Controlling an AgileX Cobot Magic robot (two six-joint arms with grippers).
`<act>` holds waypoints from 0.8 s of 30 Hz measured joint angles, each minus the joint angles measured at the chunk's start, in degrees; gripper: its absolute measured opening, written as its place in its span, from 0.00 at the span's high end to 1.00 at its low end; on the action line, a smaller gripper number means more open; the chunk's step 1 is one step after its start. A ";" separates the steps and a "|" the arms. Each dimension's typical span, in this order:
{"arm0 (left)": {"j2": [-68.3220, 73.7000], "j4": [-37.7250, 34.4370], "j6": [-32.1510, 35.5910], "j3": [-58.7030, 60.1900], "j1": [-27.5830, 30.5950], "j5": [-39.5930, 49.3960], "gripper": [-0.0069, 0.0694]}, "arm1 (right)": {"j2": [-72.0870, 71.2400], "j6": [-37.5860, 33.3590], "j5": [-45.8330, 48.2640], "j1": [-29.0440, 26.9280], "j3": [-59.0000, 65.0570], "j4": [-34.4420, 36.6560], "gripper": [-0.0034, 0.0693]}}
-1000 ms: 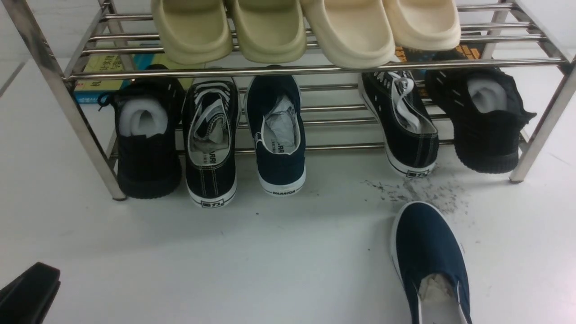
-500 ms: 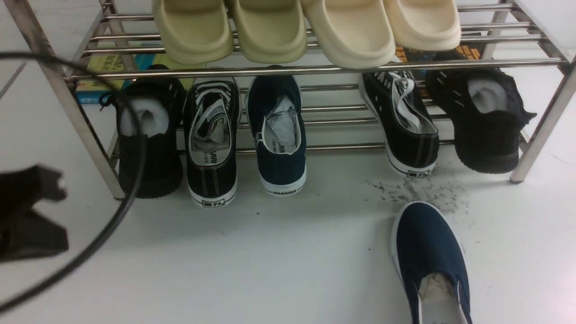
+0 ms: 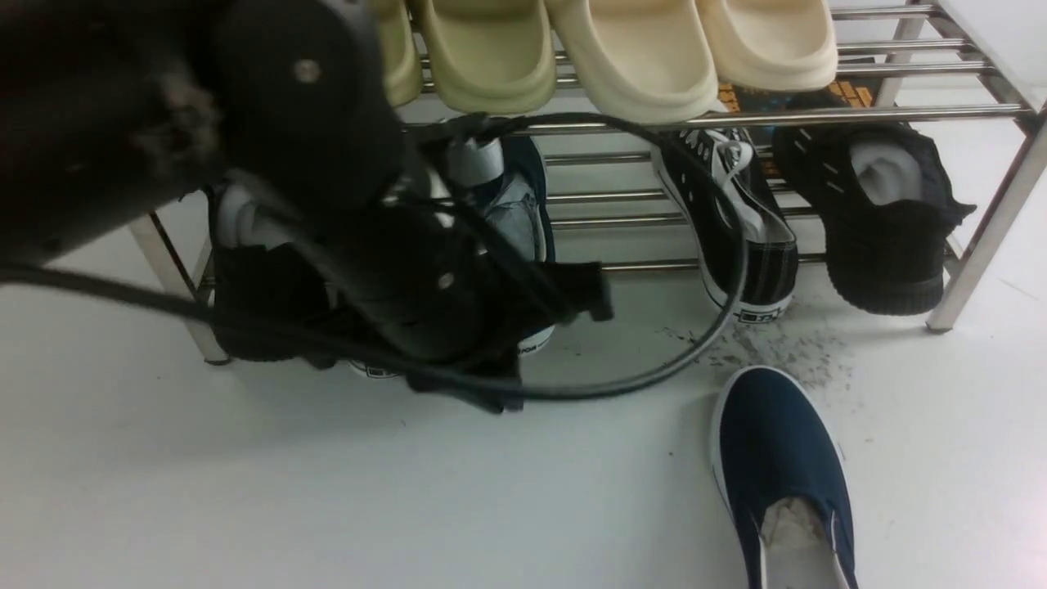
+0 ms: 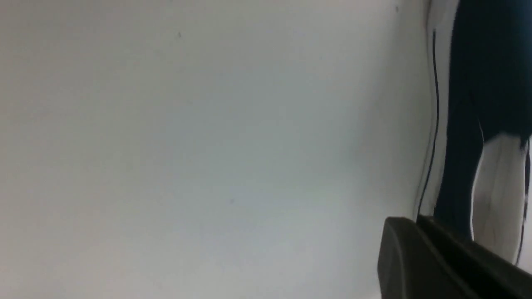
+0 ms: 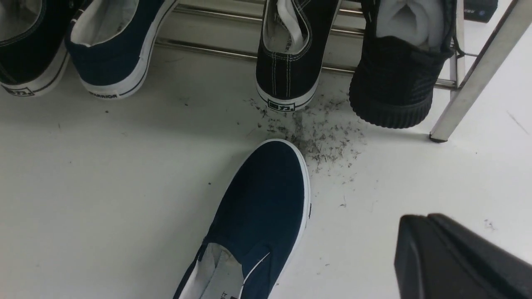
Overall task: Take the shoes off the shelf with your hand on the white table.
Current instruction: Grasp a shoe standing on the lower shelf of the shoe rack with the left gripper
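Shoes, navy slip-on, white soles: one pair, split between two places.

- First shoe (image 3: 781, 458): lies on the surface (image 3: 245, 491), off the shelf (image 3: 818, 117). Its toe points toward the shelf, just beside the scuff patch (image 3: 777, 348). White insole and crumpled paper show at the opening.
- Second shoe (image 5: 116, 58): on the lower tier, heel end outward past the front bar, "WARRIOR" lettered on the heel sole. In the front view the left arm (image 3: 303, 123) covers most of it.
- Left tool (image 4: 415, 232): fingers pressed together, nothing between them. The front view shows it only as a blur before the left half of the lower tier, well apart from the first shoe.
- Right tool (image 5: 424, 232): fingers pressed together, empty. It is over the surface near the first shoe and does not touch it.
- Cable (image 3: 736, 270): black, looping from the left arm across the front of the lower tier.
- Slides (image 3: 638, 57): cream, on the upper tier, heels over the front bar.
- Lace-up sneaker (image 3: 744, 237): black, white laces, lower tier, across an open gap from the second shoe. Its mate (image 5: 25, 50) stands just beside the second shoe.
- Knit sneaker (image 3: 883, 229): all black, white stuffing, at the right end of the lower tier.
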 joint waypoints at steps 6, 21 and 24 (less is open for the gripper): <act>12.31 11.46 -8.75 -15.05 -1.43 1.29 0.56 | 0.00 0.00 0.13 0.00 0.00 0.00 0.95; 25.50 25.51 -7.32 -25.42 -1.54 0.94 0.33 | 0.00 0.00 0.05 0.00 0.00 0.00 0.93; 26.48 28.02 -7.32 -25.42 -1.54 -0.46 0.33 | 0.00 0.00 -0.23 0.00 0.00 0.00 0.93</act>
